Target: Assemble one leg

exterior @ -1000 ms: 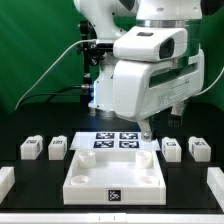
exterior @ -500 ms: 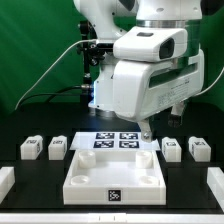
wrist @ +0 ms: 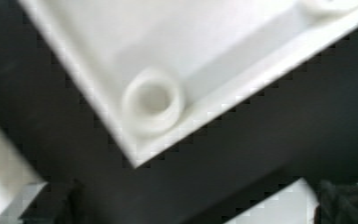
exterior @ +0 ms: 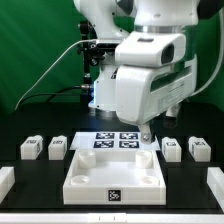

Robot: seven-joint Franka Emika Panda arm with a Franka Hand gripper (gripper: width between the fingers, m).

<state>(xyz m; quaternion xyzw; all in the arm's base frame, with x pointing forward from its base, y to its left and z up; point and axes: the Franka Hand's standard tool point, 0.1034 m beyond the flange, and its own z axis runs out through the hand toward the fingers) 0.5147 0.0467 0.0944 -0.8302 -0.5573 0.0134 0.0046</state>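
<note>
Four small white legs with tag marks stand on the black table: two at the exterior view's left (exterior: 30, 149) (exterior: 57, 148) and two at its right (exterior: 172, 148) (exterior: 199, 150). The large white tray-like part (exterior: 112, 172) lies in front of the middle. My gripper (exterior: 146, 131) hangs low over that part's far right corner, away from every leg. In the wrist view a corner of the white part with a round socket (wrist: 149, 98) lies below the gripper (wrist: 197, 205). The dark fingertips (wrist: 51, 200) stand wide apart with nothing between them.
The marker board (exterior: 117, 140) lies flat behind the tray-like part. White parts show at the table's near left edge (exterior: 5, 180) and near right edge (exterior: 214, 181). A green backdrop and cables are behind the arm.
The arm's wrist and hand have shifted slightly toward the exterior view's left. The parts on the table have not moved.
</note>
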